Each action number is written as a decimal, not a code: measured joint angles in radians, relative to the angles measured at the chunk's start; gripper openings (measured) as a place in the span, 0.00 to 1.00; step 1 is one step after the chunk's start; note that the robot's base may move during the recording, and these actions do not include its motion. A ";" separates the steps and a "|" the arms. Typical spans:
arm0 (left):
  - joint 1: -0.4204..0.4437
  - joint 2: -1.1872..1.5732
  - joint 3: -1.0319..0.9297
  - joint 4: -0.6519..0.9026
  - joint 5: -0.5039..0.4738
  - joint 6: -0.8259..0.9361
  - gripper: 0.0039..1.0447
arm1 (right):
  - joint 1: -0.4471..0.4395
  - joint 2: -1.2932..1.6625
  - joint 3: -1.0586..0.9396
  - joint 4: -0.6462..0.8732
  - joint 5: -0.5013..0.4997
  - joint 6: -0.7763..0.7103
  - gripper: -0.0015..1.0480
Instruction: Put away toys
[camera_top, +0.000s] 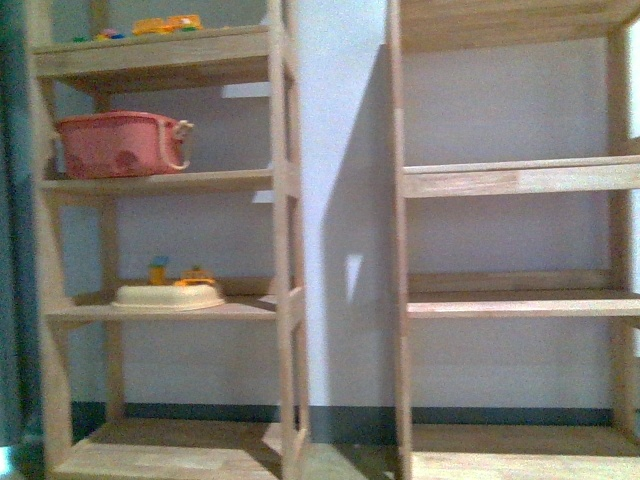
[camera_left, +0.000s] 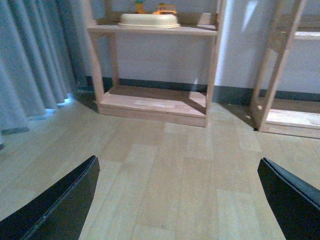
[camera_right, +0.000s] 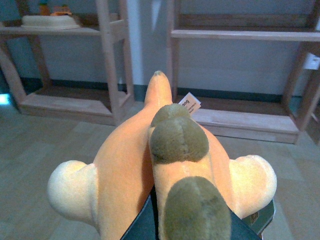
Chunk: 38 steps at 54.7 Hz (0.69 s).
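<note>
Your right gripper (camera_right: 200, 222) is carrying the plush animal (camera_right: 145, 165). The yellow-orange body with its olive patches bulges over the jaws and hides most of them, but it sits clear of the floor, so I judge the pincer clamped on it. Held that way, the toy rides ahead of the wrist and points toward the right shelf unit (camera_top: 520, 180), a sensible pose for sliding it onto a board. Its paper tag (camera_right: 189, 105) sticks out at the far end.

Your left gripper (camera_left: 180, 200) hangs over the wood floor (camera_left: 175, 140) with its black fingers (camera_left: 60, 205) spread wide and nothing between them. It looks parked and free to help.

Only the right wrist view shows the toy. The front view shows neither arm, but it alone gives you the full shelving: a pink basket (camera_top: 120, 145) on the left shelf unit (camera_top: 285, 200), a cream dish (camera_top: 168, 296) near the middle of the board below it, and bare boards on the right unit. The left wrist view adds the grey curtain (camera_left: 30, 65) beside the left unit.

Placing is not yet done.
</note>
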 joint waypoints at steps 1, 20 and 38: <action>0.000 0.001 0.000 0.000 0.002 0.000 0.94 | 0.000 0.000 0.000 0.000 0.002 0.000 0.06; -0.001 0.001 0.000 0.000 0.002 0.000 0.94 | -0.002 0.000 0.000 0.000 0.000 0.000 0.06; -0.001 0.001 0.000 0.000 0.003 0.000 0.94 | 0.000 0.000 0.000 0.000 0.001 0.000 0.06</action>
